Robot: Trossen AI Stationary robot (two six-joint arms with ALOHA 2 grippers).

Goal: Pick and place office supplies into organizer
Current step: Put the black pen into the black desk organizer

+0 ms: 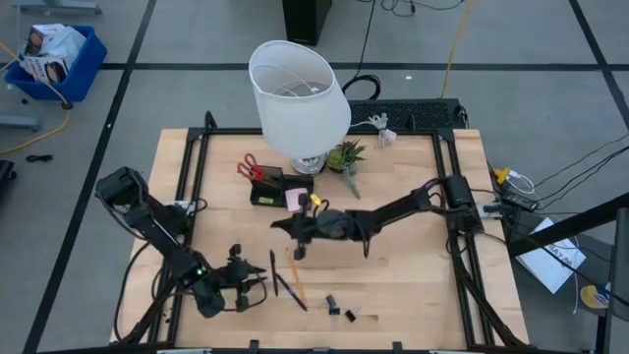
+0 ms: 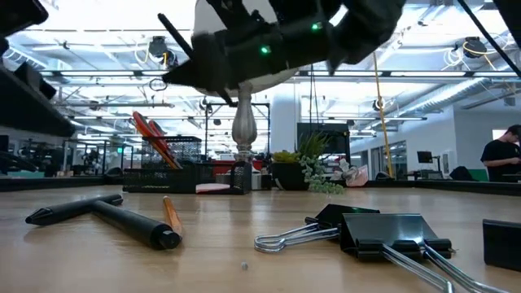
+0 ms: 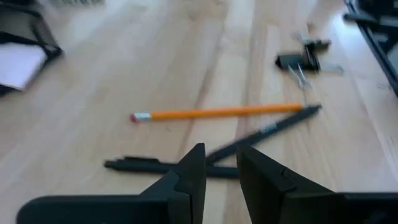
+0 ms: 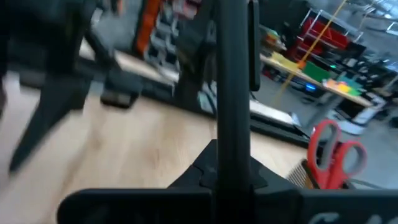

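Two arms on your bench [image 1: 413, 256], and the biggest thing in the way is the white-shaded lamp [image 1: 298, 93] at the far edge, with the little potted plant [image 1: 345, 154] just beside its base. The organizer [image 1: 267, 187] sits right in front of the lamp, red-handled scissors [image 1: 250, 168] standing in it and the pink sticky-note pad [image 1: 294, 199] at its right end.

Your right arm reaches in from the right edge, stretched low across the middle. The right gripper [image 1: 299, 239] is clamped on a black pen [image 4: 231, 93], which stands upright between the fingers in the wrist view. You can't make out that pen from overhead.

Your left gripper [image 1: 254, 283] is near the front edge, fingers [image 3: 194, 171] only a narrow gap apart and holding nothing. Just ahead of it lie two more black pens [image 3: 261, 130] crossed, and an orange pencil [image 3: 217, 112] beside them.

Smallest: the black clips [image 1: 341, 308] near the front edge.
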